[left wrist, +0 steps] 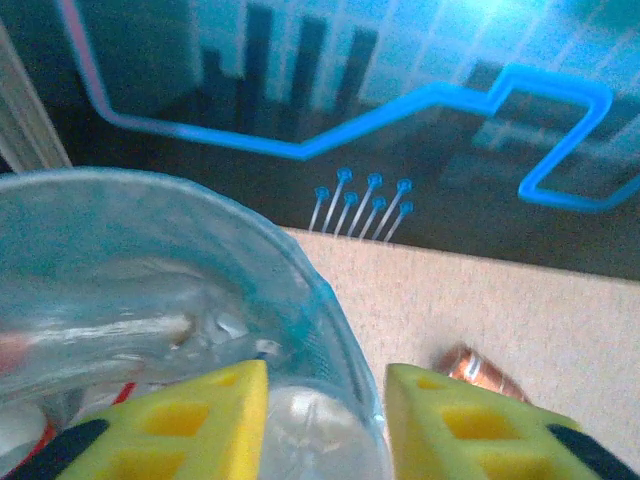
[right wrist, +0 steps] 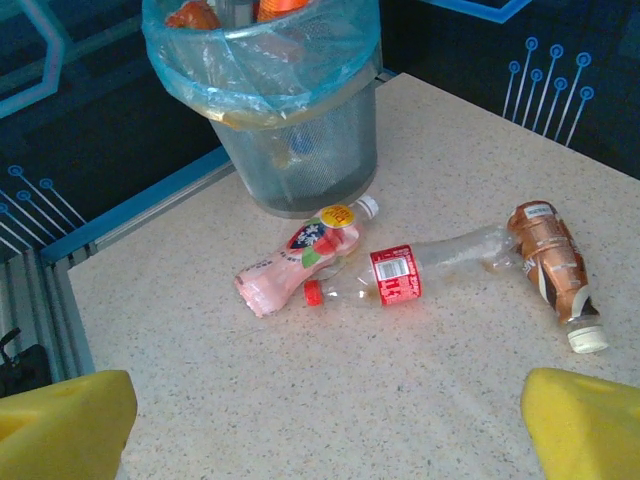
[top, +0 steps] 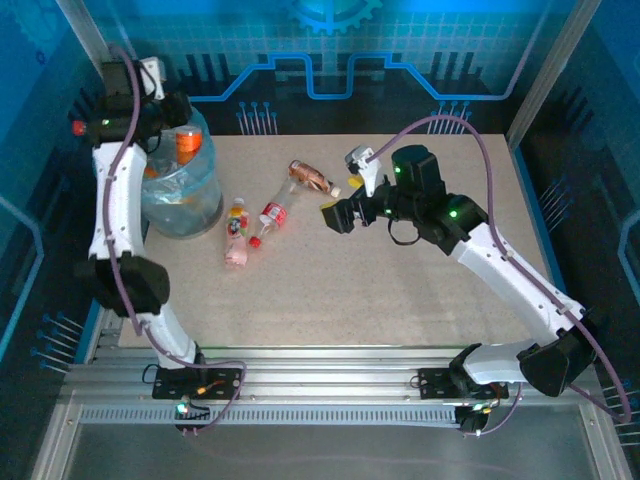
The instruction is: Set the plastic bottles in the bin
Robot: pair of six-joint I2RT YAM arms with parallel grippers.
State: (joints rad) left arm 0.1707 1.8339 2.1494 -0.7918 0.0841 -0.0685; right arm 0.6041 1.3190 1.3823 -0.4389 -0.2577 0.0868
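The bin (top: 185,195), grey with a pale blue bag, stands at the table's far left and holds an orange bottle (top: 188,147) upright among others. My left gripper (top: 178,112) hangs over the bin's rim (left wrist: 300,270). Its yellow fingers (left wrist: 230,410) are a little apart, and a clear rounded bottle end (left wrist: 320,435) shows in the gap; whether they grip it I cannot tell. Three bottles lie on the table: pink (right wrist: 300,258), clear with a red label (right wrist: 420,270), and brown (right wrist: 552,268). My right gripper (right wrist: 328,400) is wide open over bare table, short of them.
The beige speckled table (top: 400,290) ends at a blue rail just left of the bin (right wrist: 300,150). A dark wall with blue lines closes the far side. The brown bottle (left wrist: 480,372) lies to the right of the bin.
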